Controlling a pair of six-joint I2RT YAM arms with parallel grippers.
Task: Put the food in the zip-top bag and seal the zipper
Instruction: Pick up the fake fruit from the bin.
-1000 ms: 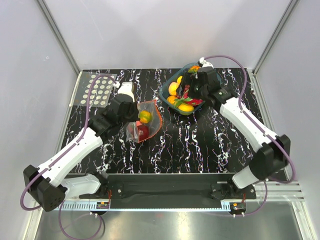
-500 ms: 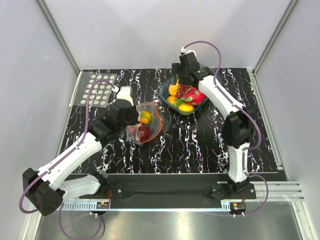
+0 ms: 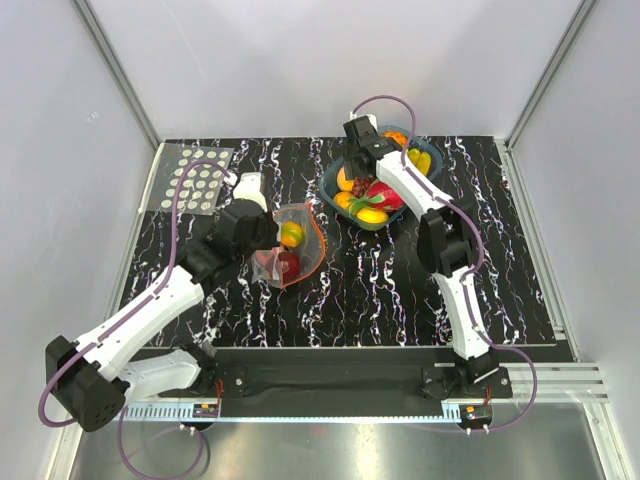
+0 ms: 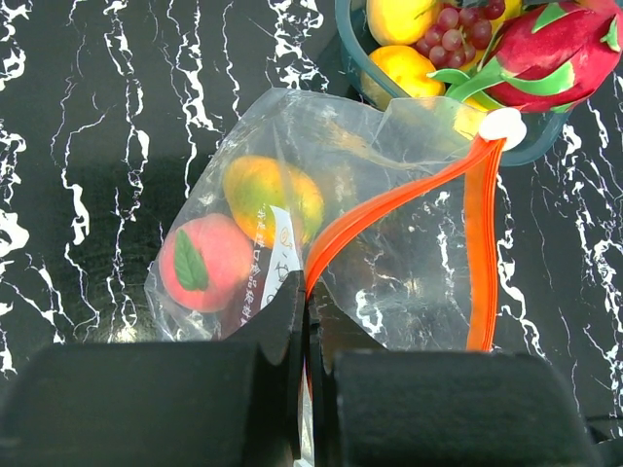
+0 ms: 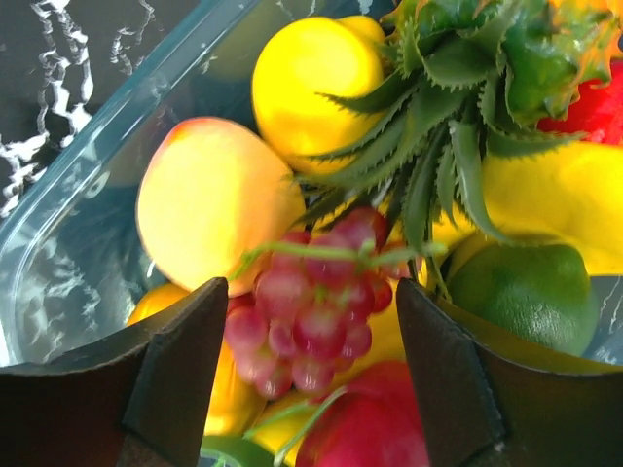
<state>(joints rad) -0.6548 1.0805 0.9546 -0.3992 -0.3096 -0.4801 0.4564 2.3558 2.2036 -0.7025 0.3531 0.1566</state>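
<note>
The clear zip-top bag (image 3: pixel 292 252) lies left of centre on the black marbled table, with an orange-green fruit (image 4: pixel 273 197) and a red peach (image 4: pixel 204 265) inside. Its red-orange zipper (image 4: pixel 389 204) gapes open, with a white slider (image 4: pixel 501 125) at the far end. My left gripper (image 4: pixel 307 304) is shut on the zipper's near end; it also shows in the top view (image 3: pixel 266 238). My right gripper (image 5: pixel 311 360) is open, low over the dark teal tray (image 3: pixel 333 186), and a bunch of red grapes (image 5: pixel 321 302) lies between its fingers (image 5: pixel 180 370).
The tray holds several more toy fruits: a yellow lemon (image 5: pixel 311 83), a peach-coloured fruit (image 5: pixel 209 199), a pineapple top (image 5: pixel 458 88), a green lime (image 5: pixel 531 292) and a dragon fruit (image 3: pixel 386 193). A clear sheet with white dots (image 3: pixel 198 180) lies at the back left.
The right arm has come down at the tray's back left, and its gripper now hangs over the grapes. The left gripper has kept its hold.
</note>
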